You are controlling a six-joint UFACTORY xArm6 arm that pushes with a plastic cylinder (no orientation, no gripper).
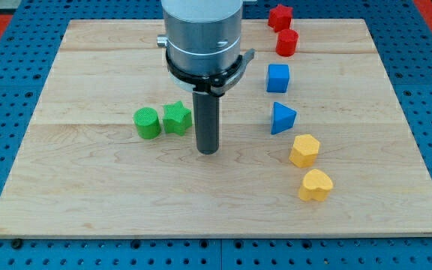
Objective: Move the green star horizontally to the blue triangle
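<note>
The green star [177,118] lies on the wooden board [88,187] left of centre, close to a green cylinder [147,123] on its left. The blue triangle [282,118] lies to the view's right at about the same height. My tip [208,150] is just right of the green star and a little below it, between the star and the triangle. It stands close to the star; I cannot tell if it touches.
A blue cube [277,77] sits above the triangle. A red star [280,16] and a red cylinder [286,42] lie at the top right. A yellow hexagon [304,150] and a yellow heart [315,184] lie below the triangle.
</note>
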